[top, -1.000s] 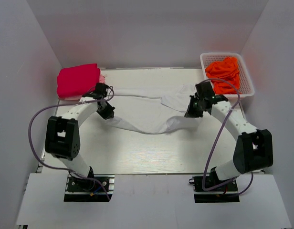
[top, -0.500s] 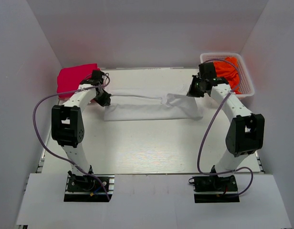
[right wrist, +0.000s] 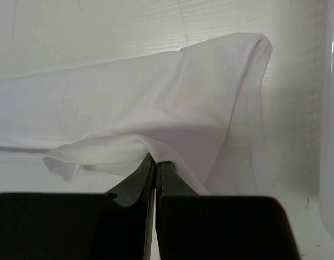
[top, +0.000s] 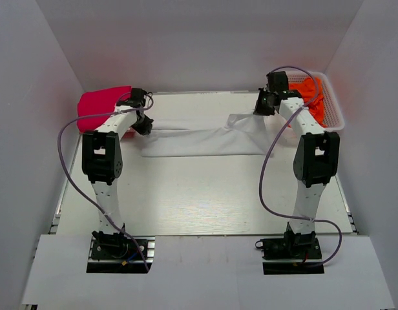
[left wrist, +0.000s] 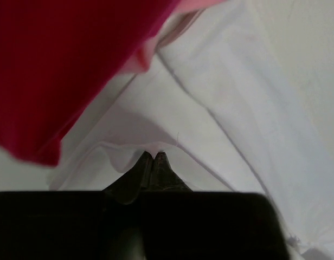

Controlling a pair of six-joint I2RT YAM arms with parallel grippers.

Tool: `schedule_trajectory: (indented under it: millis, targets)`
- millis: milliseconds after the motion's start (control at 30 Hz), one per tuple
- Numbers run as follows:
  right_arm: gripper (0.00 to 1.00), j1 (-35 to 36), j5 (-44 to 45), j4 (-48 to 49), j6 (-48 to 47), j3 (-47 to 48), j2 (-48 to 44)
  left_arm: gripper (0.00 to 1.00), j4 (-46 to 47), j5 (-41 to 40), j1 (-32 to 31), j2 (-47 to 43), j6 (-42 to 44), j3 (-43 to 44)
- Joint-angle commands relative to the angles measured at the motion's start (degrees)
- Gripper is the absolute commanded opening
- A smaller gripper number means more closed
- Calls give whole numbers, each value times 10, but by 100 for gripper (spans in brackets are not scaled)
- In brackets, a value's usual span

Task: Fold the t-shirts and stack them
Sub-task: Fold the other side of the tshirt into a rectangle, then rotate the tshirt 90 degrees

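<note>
The white t-shirt (top: 199, 141) lies as a long folded band across the far part of the table. My left gripper (top: 142, 124) is shut on its left end, just right of the folded crimson-pink t-shirt (top: 102, 107). In the left wrist view the pinched white cloth (left wrist: 210, 103) runs away from the closed fingertips (left wrist: 154, 157), with the crimson-pink shirt (left wrist: 58, 65) and a paler pink edge (left wrist: 140, 59) above. My right gripper (top: 262, 110) is shut on the shirt's right end (right wrist: 156, 108), fingertips (right wrist: 156, 162) pressed together. Orange t-shirts (top: 313, 97) lie in the basket.
A white lattice basket (top: 336, 110) stands at the far right corner, close behind my right arm. The enclosure's white walls close in the back and both sides. Purple cables loop off both arms above the table (top: 205, 194).
Both arms have stretched toward the far edge, carrying the white shirt's ends away from me. The shirt went from a wider shape to a narrower folded band.
</note>
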Motion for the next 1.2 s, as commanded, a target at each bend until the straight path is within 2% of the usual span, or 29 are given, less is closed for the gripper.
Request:
schedule_trajectory:
  millis: [0,67,100,133,167,200,233,300,333,400,533,667,767,867,933,1100,1167]
  targets:
    - [0,-6,-3,10,-23,71,49,18,13,-30,1,10,12,50]
    - [0,-6,6,9,-28,101,82,52,21,-24,1,36,26,76]
    - [0,-7,26,15,-32,108,101,60,21,-24,1,44,26,88]
    - [0,-8,38,18,-34,128,110,79,28,-18,1,49,35,97]
    - [5,-8,38,27,-55,133,129,82,28,-18,-6,49,48,116]
    - [26,-7,15,29,-68,141,145,82,36,-18,-6,55,60,123]
    - [37,-8,14,24,-74,172,156,88,36,-18,-12,55,69,123]
    - [63,-1,-28,11,-91,184,146,93,46,-5,-17,38,96,132]
    - [69,1,-32,22,-93,170,139,95,52,-5,-22,29,96,115]
    - [90,3,-67,51,-95,129,89,100,81,14,-22,0,124,82]
    - [90,11,-111,99,-108,16,16,100,124,63,-44,-22,167,49]
    - [90,18,-122,125,-81,-112,-44,100,132,97,-71,2,207,61]
    - [90,18,-121,142,-54,-195,-67,100,87,89,-76,53,207,95]
    - [90,19,-112,141,-34,-216,-61,100,35,61,-81,80,207,112]
    - [90,20,-100,133,-21,-208,-45,100,28,53,-86,66,207,73]
    - [90,19,-55,94,12,-143,40,100,31,53,-99,-19,191,-114]
    - [90,18,-66,88,14,-103,88,98,25,82,-118,-53,185,-194]
